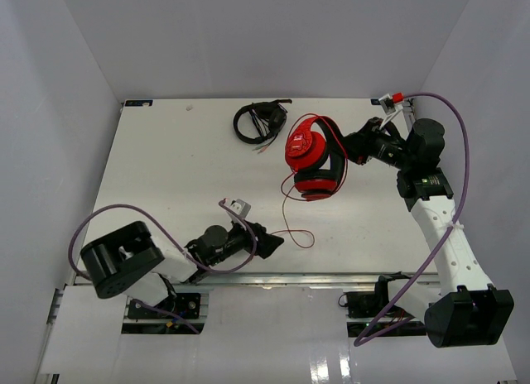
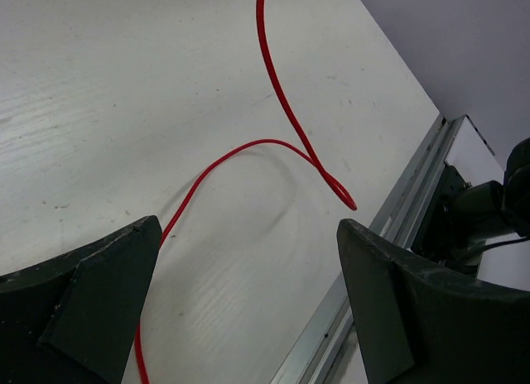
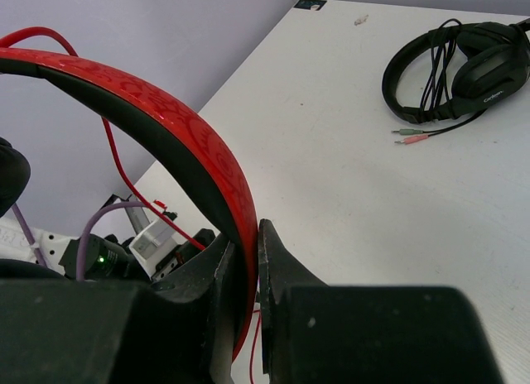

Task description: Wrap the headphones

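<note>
The red headphones [image 1: 310,156] are held up at the back right of the table. My right gripper [image 1: 349,146] is shut on their red headband [image 3: 178,127], which runs between the two fingers. Their thin red cable [image 1: 286,210] hangs down from the earcups and trails across the table to a loop near the front edge [image 1: 302,237]. My left gripper [image 1: 272,244] is open and empty, low over the table; the cable's loop [image 2: 286,132] lies just ahead of it, between the two fingers [image 2: 99,293].
Smaller black headphones [image 1: 259,121] with a coiled cable lie at the back middle of the table; they also show in the right wrist view [image 3: 460,69]. The table's metal front rail [image 2: 389,235] runs right beside my left gripper.
</note>
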Controlling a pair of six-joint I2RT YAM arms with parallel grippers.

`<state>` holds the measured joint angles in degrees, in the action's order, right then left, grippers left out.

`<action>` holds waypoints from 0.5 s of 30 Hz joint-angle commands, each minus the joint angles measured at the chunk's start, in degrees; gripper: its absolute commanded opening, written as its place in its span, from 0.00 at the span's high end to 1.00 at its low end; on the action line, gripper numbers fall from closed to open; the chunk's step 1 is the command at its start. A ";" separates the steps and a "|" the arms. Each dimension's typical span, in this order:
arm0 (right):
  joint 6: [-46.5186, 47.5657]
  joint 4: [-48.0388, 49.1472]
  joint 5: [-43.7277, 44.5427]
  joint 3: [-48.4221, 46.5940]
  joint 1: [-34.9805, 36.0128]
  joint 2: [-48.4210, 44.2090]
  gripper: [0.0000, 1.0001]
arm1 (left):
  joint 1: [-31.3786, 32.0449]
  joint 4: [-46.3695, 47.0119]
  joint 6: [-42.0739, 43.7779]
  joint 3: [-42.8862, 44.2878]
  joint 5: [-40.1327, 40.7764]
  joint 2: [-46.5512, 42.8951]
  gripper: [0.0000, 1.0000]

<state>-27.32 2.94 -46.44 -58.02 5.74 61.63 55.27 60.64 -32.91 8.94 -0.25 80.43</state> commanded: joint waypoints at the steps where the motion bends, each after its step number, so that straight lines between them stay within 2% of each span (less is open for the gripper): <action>1: -0.68 1.54 0.08 -2.54 -0.20 -0.81 0.92 | 2.96 16.22 -5.49 6.44 4.69 9.97 0.02; 7: -0.11 0.94 0.12 -2.06 -0.20 -1.59 0.92 | 5.65 20.92 -6.48 12.37 6.11 19.13 0.02; 10: -0.25 1.01 0.12 -1.87 -0.26 -1.60 0.92 | 6.26 22.76 -6.64 13.38 7.16 21.45 0.10; 11: -0.34 1.01 0.12 -1.83 -0.23 -1.54 0.92 | 6.37 22.76 -6.80 13.82 7.14 21.83 0.15; 12: -0.37 1.01 0.21 -1.88 -0.20 -1.51 0.92 | 6.43 22.76 -7.08 14.31 6.84 22.23 0.25; 14: -0.37 0.95 0.41 -2.06 -0.20 -1.53 0.92 | 6.95 22.77 -7.57 14.70 6.63 22.96 0.55; 15: -0.35 1.01 0.58 -2.18 -0.20 -1.62 0.92 | 7.24 22.53 -7.75 14.68 6.77 23.02 0.65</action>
<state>-26.44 2.72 -46.15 -58.02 5.69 61.60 61.60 75.02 -39.45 22.23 5.41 103.31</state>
